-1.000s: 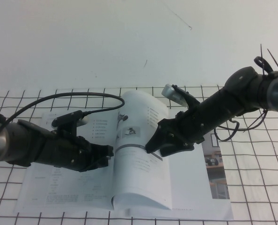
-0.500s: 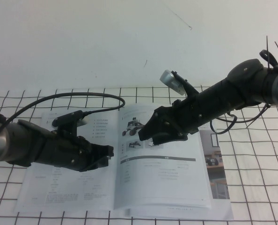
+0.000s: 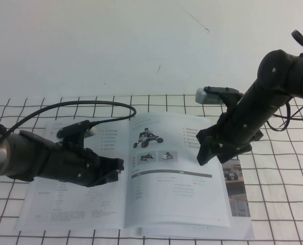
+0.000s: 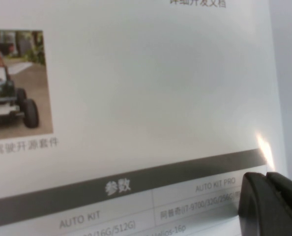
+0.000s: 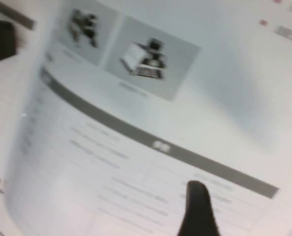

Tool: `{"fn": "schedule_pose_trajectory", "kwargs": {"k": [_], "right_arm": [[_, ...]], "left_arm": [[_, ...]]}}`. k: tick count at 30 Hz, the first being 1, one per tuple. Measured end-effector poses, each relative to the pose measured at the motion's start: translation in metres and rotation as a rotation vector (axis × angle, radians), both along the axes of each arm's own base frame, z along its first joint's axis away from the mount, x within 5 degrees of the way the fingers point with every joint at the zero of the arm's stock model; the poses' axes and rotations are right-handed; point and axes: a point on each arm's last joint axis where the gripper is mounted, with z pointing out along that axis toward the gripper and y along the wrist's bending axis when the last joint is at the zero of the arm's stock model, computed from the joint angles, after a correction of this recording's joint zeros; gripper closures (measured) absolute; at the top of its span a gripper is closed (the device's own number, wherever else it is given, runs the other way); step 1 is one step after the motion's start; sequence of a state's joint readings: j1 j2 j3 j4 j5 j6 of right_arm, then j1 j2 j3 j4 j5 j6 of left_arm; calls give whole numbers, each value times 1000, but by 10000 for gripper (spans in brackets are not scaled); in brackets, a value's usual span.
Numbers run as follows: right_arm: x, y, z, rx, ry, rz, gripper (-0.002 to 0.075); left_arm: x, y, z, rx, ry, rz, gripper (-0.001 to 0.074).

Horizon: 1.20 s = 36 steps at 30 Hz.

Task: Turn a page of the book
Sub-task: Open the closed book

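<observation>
Approach step: right gripper (image 3: 208, 153), jaws wide and empty, hovers over the page's (image 3: 177, 189) outer edge; left gripper (image 3: 113, 171), closed, pins the book (image 3: 70, 209). Next, pinch that edge.

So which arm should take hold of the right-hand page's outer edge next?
Right. The right gripper hangs open over the page near its outer edge, touching nothing. The left gripper sits low across the book's left half near the spine, far from that edge.
</observation>
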<state>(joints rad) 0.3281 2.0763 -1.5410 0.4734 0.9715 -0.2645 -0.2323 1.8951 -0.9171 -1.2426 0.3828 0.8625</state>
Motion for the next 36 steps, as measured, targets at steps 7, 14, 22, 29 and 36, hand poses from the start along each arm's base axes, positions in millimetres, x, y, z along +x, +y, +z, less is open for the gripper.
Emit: {"fn": "schedule_pose_trajectory", "kwargs": {"k": [7,14,22,29,36], "right_arm": [[2,-3,-16,-55,39,-26,266],[5,-2,-30,-56,58,-28,266],[6,0,-39,-14,88,-20,266],[6,15,-33,179,100,-17,266],[7,19,-23,250,80,-14,267]], "left_arm": [[0,0,0,0,0,0,738],[0,0,0,-2,1,-1,738],[0,0,-1,-2,4,0,738],[0,-2,-7,-21,35,5,738],[1,-2,-9,-34,44,17,738]]}}
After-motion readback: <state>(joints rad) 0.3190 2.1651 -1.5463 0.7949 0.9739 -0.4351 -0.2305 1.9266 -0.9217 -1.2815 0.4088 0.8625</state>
